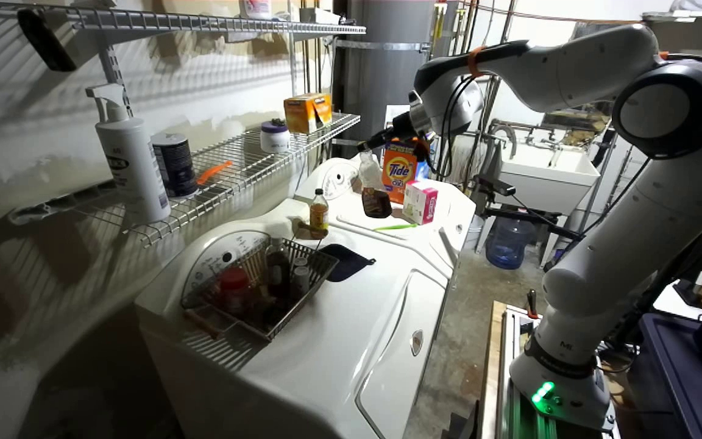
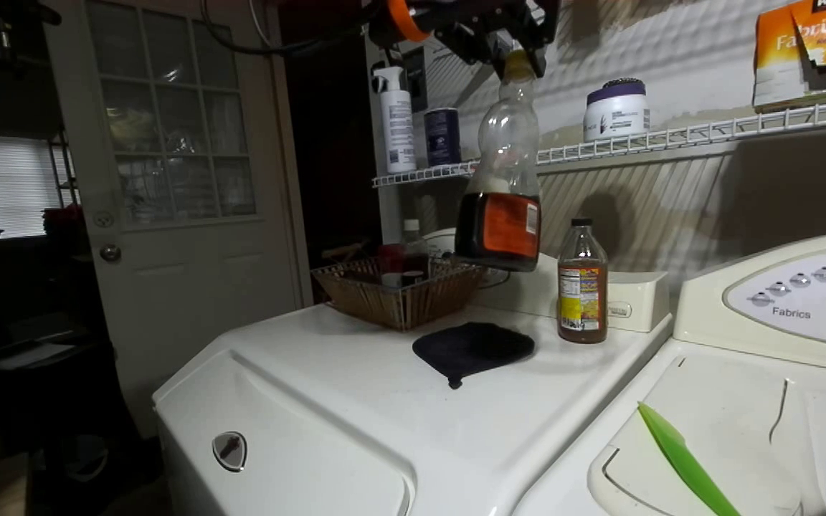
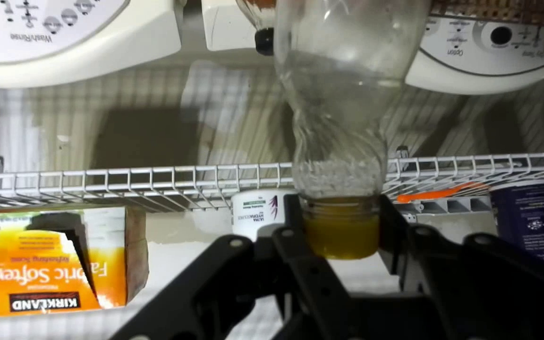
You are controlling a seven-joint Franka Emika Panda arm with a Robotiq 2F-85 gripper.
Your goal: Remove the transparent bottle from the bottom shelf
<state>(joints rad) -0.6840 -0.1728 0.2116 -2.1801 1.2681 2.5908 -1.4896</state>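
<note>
Clear plastic, tinted dark amber below by its liquid: this is the transparent bottle (image 2: 506,161), hanging in mid-air, neck up and slightly tilted, in front of the bottom shelf (image 1: 244,171) and apart from it. The wrist view, where the scene appears upside down, shows the jaws clamped on the yellow cap (image 3: 342,231), one on each side; nothing else is seen holding the bottle. Its base is higher than the white counter (image 2: 384,387) and touches nothing that can be made out.

The removal itself looks done; what seems left is carrying and setting down. A steady squeeze matters, since the hold is on the cap alone, and the liquid low in the bottle will likely make it swing like a pendulum. Slow moves, with gentle stops, should calm it. The path should be high enough to pass the basket (image 2: 370,297) and the black-capped bottle (image 2: 582,297), which the hanging base could knock. If it goes down on the counter, the base should meet the surface flat before the jaws part.
</note>
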